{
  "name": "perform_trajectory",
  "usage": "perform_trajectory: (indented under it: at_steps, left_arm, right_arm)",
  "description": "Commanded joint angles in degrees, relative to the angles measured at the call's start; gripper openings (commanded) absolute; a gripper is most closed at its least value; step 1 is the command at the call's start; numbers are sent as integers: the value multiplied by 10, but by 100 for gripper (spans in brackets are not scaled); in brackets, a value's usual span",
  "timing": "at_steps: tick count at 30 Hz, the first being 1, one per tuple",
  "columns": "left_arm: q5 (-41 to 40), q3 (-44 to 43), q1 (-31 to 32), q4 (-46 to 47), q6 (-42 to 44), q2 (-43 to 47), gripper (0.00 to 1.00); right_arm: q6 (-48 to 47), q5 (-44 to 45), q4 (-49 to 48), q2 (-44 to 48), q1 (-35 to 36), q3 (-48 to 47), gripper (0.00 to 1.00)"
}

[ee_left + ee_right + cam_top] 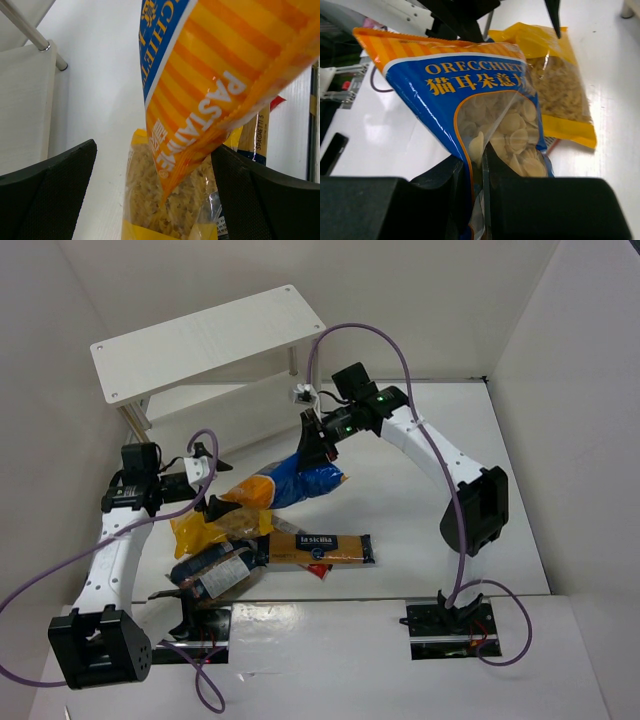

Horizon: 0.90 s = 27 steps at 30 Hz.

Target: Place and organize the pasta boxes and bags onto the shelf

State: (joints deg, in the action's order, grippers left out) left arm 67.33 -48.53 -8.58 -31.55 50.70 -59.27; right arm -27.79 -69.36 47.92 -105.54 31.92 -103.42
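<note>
Nearest the top camera, the left arm base [205, 628] and right arm base [450, 625] sit at the near edge of the white desk [420, 540]. Beyond them a long flat yellow-orange carton [320, 548] with a dark blue label band lies flat, with a dark blue-black plastic bag [215, 575] to its left and a yellow plastic bag of tan pasta [200, 532] just behind that. The right hand [318, 440] is clamped on a soft blue plastic pasta bag with an orange end [290, 480], which slants down toward the wide-spread left hand [208, 480]. A white two-tier shelf [210, 340] on thin silver legs stands far left, apart from every package. From the left wrist, the left hand [154, 150] gapes wide, and the blue bag [215, 75] hangs its orange end between the fingers, above the yellow bag [150, 205]; whether it touches a finger I cannot tell. From the right wrist, the right hand [480, 175] pinches the blue bag [470, 95] near its clear window of shell pasta.
</note>
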Motion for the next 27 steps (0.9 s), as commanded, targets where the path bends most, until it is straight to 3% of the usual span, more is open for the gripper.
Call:
perform_trajectory:
  at_steps: [1, 27]
  left_arm:
    - [22, -9, 1, 38, 15, -3, 100]
    - [127, -14, 1, -43, 41, 2, 100]
  right_arm:
    - [37, -101, -41, 7, 9, -44, 0]
    - [121, -192, -62, -89, 41, -164, 0]
